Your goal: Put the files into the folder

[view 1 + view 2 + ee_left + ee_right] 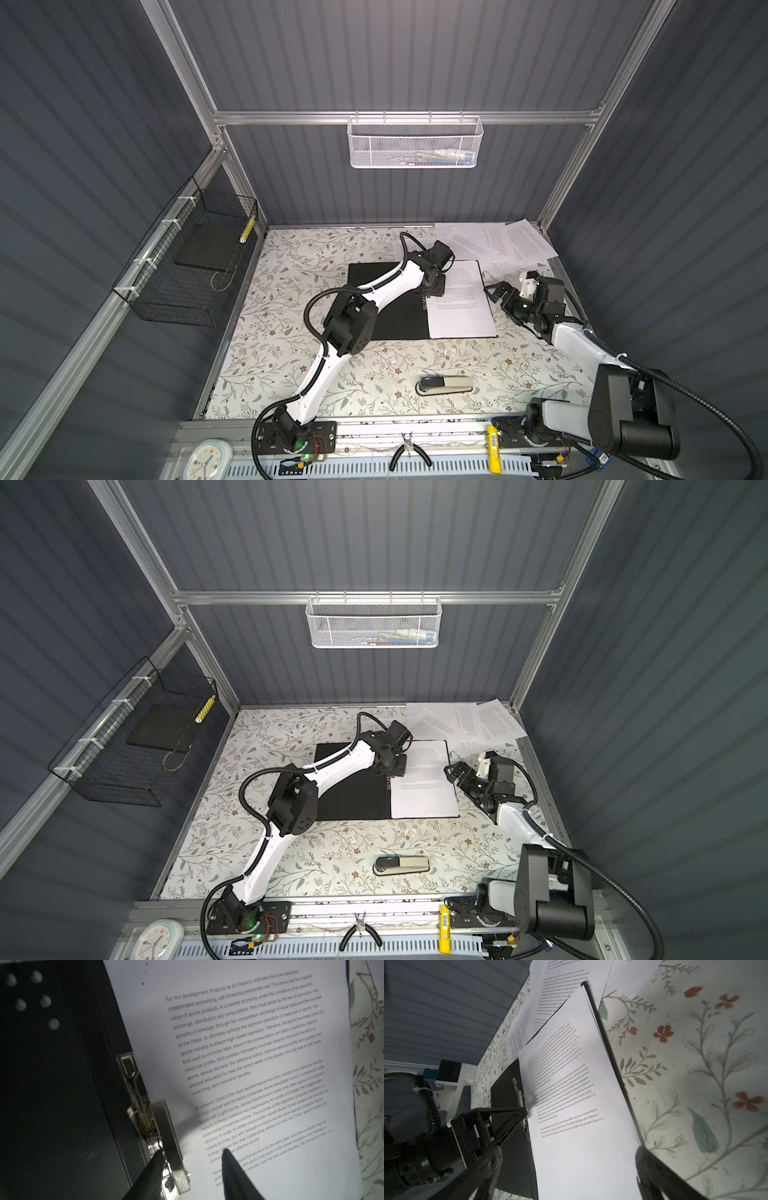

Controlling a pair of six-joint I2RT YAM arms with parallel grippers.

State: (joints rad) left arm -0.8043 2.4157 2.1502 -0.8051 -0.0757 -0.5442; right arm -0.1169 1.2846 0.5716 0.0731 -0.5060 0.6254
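Nearest, the folder (399, 320) lies open and flat on the table (291, 374), with one printed sheet (461, 311) on its right half. The left arm stretches across the cover, wrist bent down. The left gripper (191, 1152) stands part open astride the metal clip (166, 1126) at the spine, a gap showing on the paper side. The right gripper (568, 1152), spread wide and empty, hovers low at the folder's outer edge. Farther back, the loose files (498, 243) fan in the corner: light, limp, likely slippery, probably best taken by a free edge
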